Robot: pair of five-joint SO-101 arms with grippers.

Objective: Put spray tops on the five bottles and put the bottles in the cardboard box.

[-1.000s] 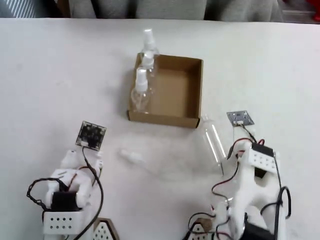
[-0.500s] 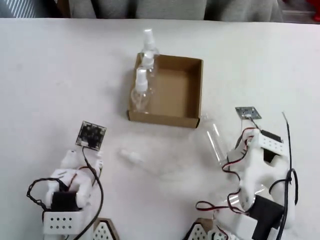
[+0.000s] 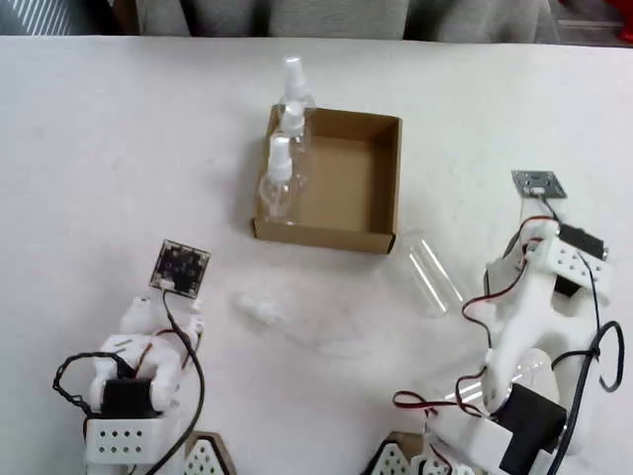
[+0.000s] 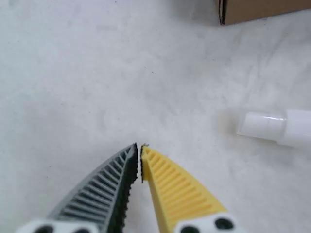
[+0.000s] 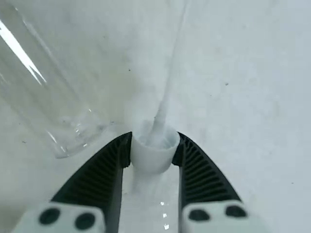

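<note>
Counting three capped bottles [image 3: 279,183] at the cardboard box [image 3: 326,236], judged roughly half done. Just beside the right gripper [image 5: 153,141], lying on the table [image 3: 119,129], an uncapped bottle [image 5: 39,73] awaiting its top. Right gripper narrowed onto a spray top [image 5: 150,156], dip tube pointing ahead. Near the left gripper [image 4: 140,148], pinched closed and empty, a second spray top [image 4: 272,127].
</note>
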